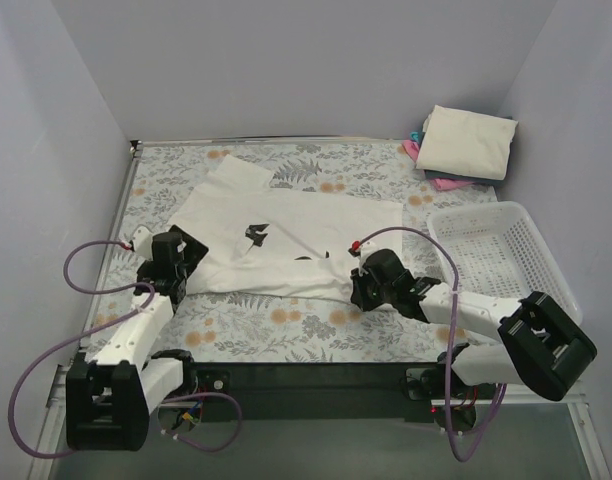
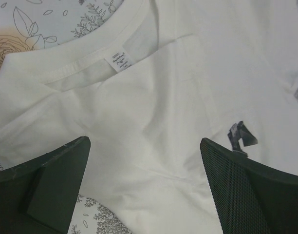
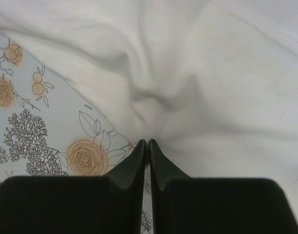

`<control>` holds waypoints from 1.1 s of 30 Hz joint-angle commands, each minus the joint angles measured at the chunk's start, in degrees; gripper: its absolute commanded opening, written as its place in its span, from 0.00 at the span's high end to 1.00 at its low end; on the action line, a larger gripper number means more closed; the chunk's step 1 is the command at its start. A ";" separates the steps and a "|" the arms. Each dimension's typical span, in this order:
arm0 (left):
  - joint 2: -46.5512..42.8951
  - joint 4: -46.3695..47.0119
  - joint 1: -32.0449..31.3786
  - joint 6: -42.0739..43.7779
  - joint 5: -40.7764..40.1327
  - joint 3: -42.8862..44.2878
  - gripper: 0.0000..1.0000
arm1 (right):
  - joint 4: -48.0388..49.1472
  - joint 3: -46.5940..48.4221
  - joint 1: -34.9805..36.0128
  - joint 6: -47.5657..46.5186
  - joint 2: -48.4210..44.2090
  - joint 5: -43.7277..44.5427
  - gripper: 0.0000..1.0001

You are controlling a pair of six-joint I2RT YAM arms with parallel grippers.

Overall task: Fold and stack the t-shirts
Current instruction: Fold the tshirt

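A white t-shirt with a small dark chest print lies spread on the floral table. My left gripper is open over its left edge near the collar; the collar label shows between the wide jaws. My right gripper is shut on the shirt's near right edge; the cloth bunches into the fingertips. A stack of folded shirts stands at the back right, a cream one on top, with pink and blue beneath.
A white plastic lattice basket stands at the right, just behind my right arm. Grey walls close in the table on the left, back and right. The floral tablecloth shows bare near the front.
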 commanded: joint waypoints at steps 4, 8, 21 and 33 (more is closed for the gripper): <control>-10.01 -3.15 -0.96 -1.71 -3.14 1.07 0.11 | -12.16 1.96 2.02 0.67 -4.29 -1.88 0.99; -8.01 -3.33 -1.05 -1.18 -3.84 6.07 0.11 | -14.53 8.63 2.02 0.32 -8.16 1.70 0.85; 21.79 8.27 -4.74 8.31 4.59 24.80 0.11 | -15.59 31.32 -2.97 -4.60 8.96 8.59 0.24; 38.85 14.42 -9.93 9.19 7.32 33.33 0.10 | -11.47 33.79 -14.50 -5.74 22.06 5.94 0.25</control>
